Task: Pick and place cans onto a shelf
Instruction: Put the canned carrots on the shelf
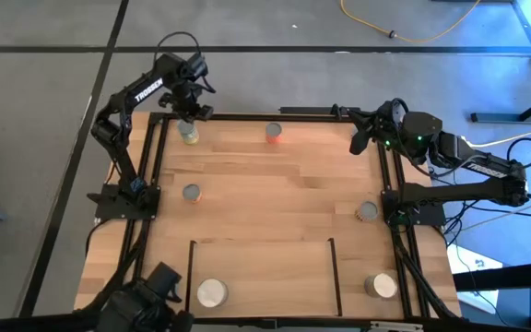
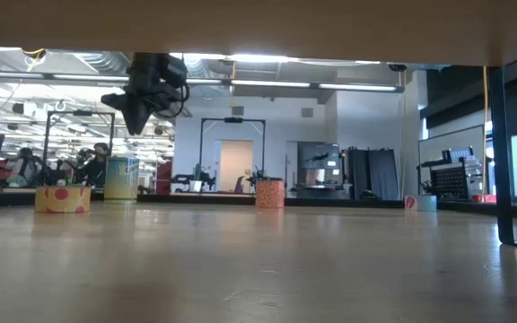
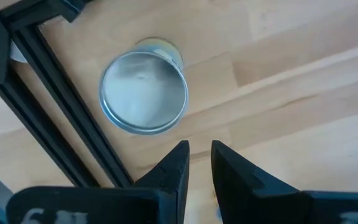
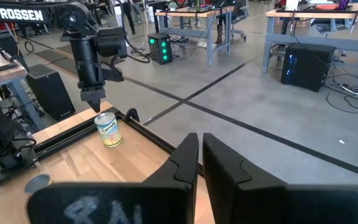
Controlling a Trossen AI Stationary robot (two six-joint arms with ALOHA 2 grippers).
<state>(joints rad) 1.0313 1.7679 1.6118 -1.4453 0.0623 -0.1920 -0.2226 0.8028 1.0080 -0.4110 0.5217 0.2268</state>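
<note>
A can with a grey metal top and yellow-labelled side (image 1: 189, 132) stands upright on the tabletop at the far left corner; it also shows in the left wrist view (image 3: 145, 92) and the right wrist view (image 4: 107, 130). My left gripper (image 3: 199, 155) hangs right above it, fingers pointing down, partly open and empty, clear of the can top (image 4: 95, 99). My right gripper (image 4: 200, 149) is shut and empty at the far right corner (image 1: 358, 140). The shelf (image 1: 264, 267) lies at the near middle. One white-topped can (image 1: 212, 292) stands on its near left part.
An orange can (image 1: 274, 132) stands at the far middle. Grey-topped cans stand at mid left (image 1: 191, 192) and mid right (image 1: 367, 210), and a cream-topped can (image 1: 382, 286) at the near right. The black table frame (image 3: 55, 118) runs close beside the far left can.
</note>
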